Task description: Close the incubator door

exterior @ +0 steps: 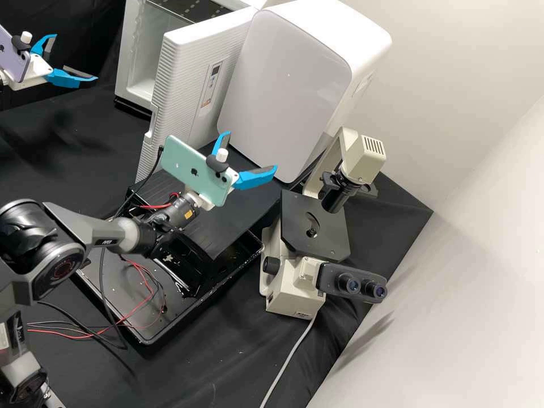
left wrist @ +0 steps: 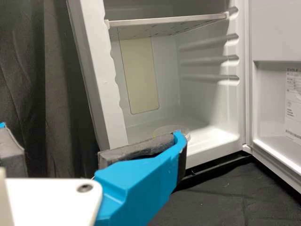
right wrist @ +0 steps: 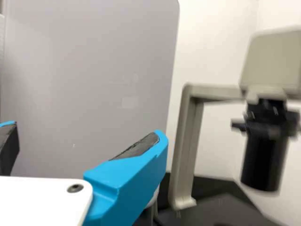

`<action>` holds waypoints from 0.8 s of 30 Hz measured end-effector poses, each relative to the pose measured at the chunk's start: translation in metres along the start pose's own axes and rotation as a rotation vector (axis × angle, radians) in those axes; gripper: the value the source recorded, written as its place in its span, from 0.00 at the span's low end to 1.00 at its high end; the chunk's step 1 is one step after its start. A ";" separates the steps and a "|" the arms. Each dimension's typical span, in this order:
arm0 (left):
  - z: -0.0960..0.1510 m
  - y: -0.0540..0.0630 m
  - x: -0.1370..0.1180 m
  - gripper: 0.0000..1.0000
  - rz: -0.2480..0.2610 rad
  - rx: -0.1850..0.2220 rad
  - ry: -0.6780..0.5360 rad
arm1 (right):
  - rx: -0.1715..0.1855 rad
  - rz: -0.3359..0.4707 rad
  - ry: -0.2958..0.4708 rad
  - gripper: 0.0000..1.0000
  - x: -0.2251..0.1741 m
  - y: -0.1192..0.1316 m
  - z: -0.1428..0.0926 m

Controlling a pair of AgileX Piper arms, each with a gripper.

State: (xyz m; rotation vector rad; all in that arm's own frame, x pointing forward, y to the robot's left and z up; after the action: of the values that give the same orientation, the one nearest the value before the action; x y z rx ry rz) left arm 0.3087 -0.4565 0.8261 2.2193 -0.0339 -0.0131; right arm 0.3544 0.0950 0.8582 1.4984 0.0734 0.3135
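High view shows you the incubator door point(exterior: 190, 85) standing open, its long axis upright, its free edge jutting out from the incubator point(exterior: 131, 54) towards the near side of the tabletop point(exterior: 39, 181). Its ribbed outer face, with a control panel point(exterior: 212, 85), is turned towards the big white box point(exterior: 283, 85) beside it. On the door's inner side hangs your left gripper point(exterior: 76, 58), jaws spread apart. Your right gripper point(exterior: 253, 151) is in front of the box, on the door's outer side, jaws also apart. Below it you have a black tray point(exterior: 139, 337), with the microscope point(exterior: 294, 283) off to the right. From the left wrist view you get what the high view hides: the door's recessed inner face with a printed label point(left wrist: 293, 106), the hinged side, and a shelf point(left wrist: 164, 23) above ridged side walls.
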 end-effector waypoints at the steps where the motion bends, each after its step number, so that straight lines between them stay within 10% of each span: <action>1: 0.000 0.000 0.000 1.00 0.000 0.000 0.000 | -0.006 0.006 0.012 0.00 0.004 0.001 -0.003; 24: 0.000 0.000 0.000 1.00 0.000 0.000 0.000 | -0.132 -0.016 0.182 0.00 0.064 -0.010 -0.073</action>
State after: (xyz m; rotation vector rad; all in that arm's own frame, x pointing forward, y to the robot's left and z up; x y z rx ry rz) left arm 0.3087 -0.4565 0.8261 2.2193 -0.0339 -0.0131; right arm 0.4001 0.1815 0.8516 1.3358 0.2060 0.4330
